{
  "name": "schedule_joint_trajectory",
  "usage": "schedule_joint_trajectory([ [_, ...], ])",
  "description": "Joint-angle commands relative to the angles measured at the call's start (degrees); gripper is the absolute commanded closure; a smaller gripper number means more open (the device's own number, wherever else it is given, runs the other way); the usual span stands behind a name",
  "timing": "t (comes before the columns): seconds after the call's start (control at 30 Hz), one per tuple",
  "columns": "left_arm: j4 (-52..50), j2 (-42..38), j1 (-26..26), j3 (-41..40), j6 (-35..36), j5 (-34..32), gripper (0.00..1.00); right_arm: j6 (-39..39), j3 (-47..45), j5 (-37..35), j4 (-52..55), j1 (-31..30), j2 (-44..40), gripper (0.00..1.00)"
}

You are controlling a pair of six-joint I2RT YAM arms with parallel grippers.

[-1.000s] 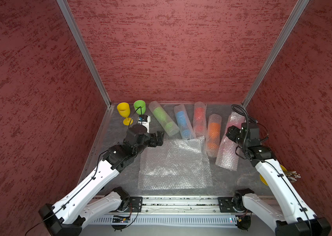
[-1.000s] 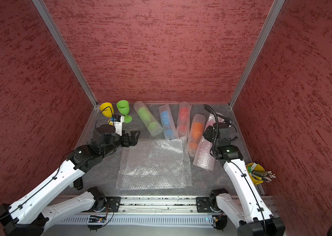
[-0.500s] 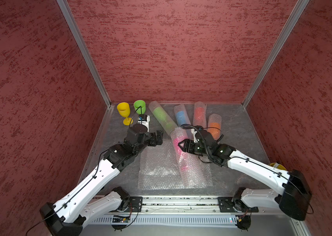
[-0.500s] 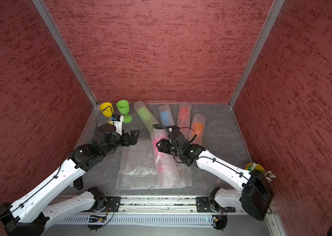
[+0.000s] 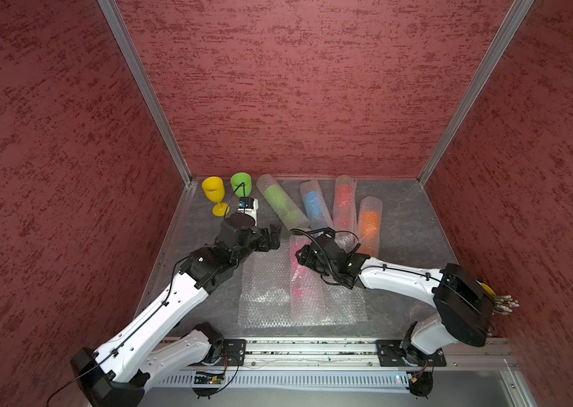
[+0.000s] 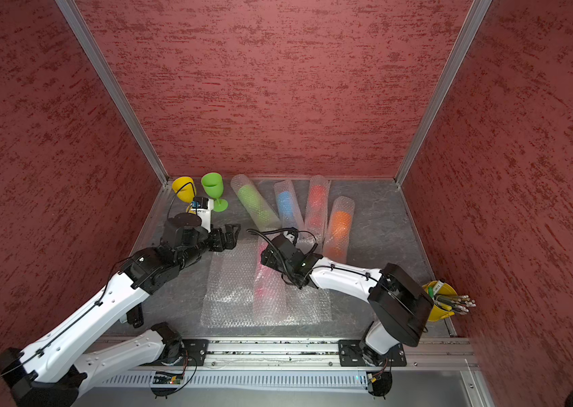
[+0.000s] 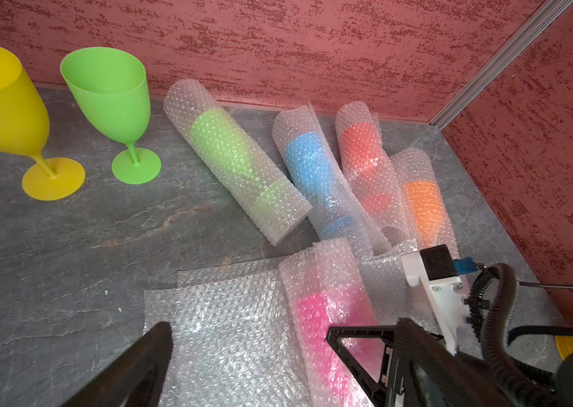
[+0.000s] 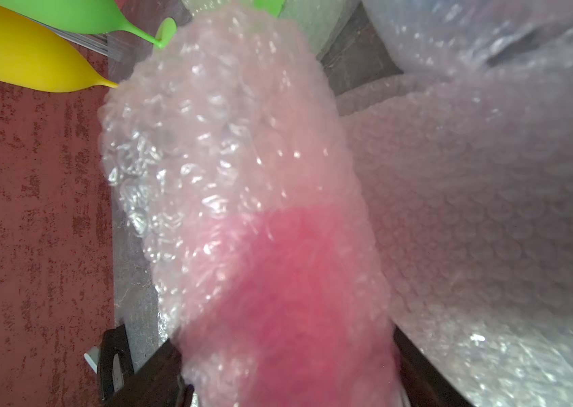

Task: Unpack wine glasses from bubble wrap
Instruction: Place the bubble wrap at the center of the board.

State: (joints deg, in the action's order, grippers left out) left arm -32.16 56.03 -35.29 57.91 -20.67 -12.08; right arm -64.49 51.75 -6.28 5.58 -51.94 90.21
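at the middle of the counter [image 5: 408,225], grips the pink roll [image 5: 299,282] of bubble wrap with the right tool [image 8: 285,338], one finger on each side, jaws partly spread to its width. rests that roll, with the pink goblet [image 7: 316,317] blurred inside, on a flat sheet [image 5: 264,296], running from 12 to 6 o'clock. holds the left tool [image 5: 275,235] spread wide and empty, just beside the roll's far end on its 9 o'clock side. toward 12 o'clock, fans out the green roll [image 5: 279,204], blue roll [image 5: 313,206], red roll [image 5: 344,201] and orange roll [image 5: 369,222], crowded together at their near ends. at 11 o'clock, in the back corner, stands the yellow goblet [image 5: 213,190] and green goblet [image 5: 241,183] upright, bare, side by side. at 4 o'clock, shows a yellow bucket [image 6: 436,303] of pencils.
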Motion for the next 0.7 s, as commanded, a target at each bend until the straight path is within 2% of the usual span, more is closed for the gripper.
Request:
schedule_joint_trajectory([
  [0.0, -0.2, 0.1, 0.4, -0.1, 0.7, 0.4, 0.0, -2.6, 2.1, -2.7, -2.3, -0.9, 1.9, 0.26],
  [0.1, -0.2, 0.2, 0.7, -0.1, 0.6, 0.8, 0.0, -2.6, 2.2, -3.4, -2.4, -1.0, 3.0, 0.22],
  [0.33, -0.2, 0.6, 1.0, -0.1, 0.7, 1.6, 0.0, 0.4, 2.6, -5.6, -0.5, -1.0, 2.7, 0.01],
  [0.57, -1.3, 1.4, 1.2, 0.3, 0.5, 0.5, 0.0, 7.3, 3.6, -11.5, 5.7, -1.0, -3.1, 0.02],
  [0.67, -1.7, 2.0, 1.3, 0.7, 0.6, 0.8, 0.0, 12.3, 2.9, -12.6, 7.8, -1.0, -6.1, 0.09],
])
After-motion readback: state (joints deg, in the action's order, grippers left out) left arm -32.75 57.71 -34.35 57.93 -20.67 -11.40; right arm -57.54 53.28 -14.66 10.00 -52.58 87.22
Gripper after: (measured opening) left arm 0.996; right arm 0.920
